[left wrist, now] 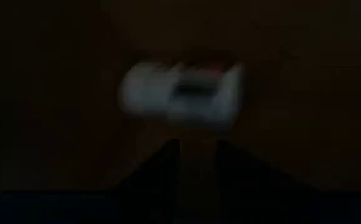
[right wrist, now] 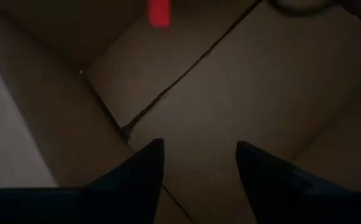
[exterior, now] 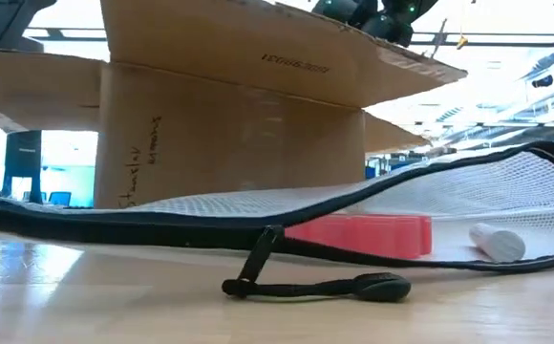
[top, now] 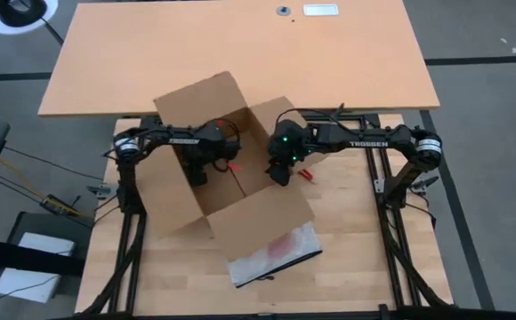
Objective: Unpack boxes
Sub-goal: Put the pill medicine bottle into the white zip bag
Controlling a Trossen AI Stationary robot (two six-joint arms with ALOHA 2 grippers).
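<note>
A: Status on the unpack?

B: Cardboard carton (top: pixel 231 169) sits open, all four flaps splayed, on the wooden worktop (top: pixel 365 231) just in front of the big desk (top: pixel 240 53). Both arms are reaching into it from above.

A: Grippers?

B: Left gripper (left wrist: pixel 196 149) is down inside the carton, fingers parted a little, nothing between them. A small whitish item (left wrist: pixel 180 93) lies just ahead of it on the carton floor, too blurred to name. Right gripper (right wrist: pixel 199 155) is inside too, nearer the carton's right wall, fingers half open and empty above the bottom seam. A red object (right wrist: pixel 159 12) lies farther along the floor.

A: So which step?

B: Looks like the emptying phase: reaching for contents. A mesh zip pouch (top: pixel 276 253) holding something red already lies outside, against the carton's near flap.

A: Next?

B: My guess: left drops onto the whitish item, closes, lifts straight up clear of the flaps.
</note>
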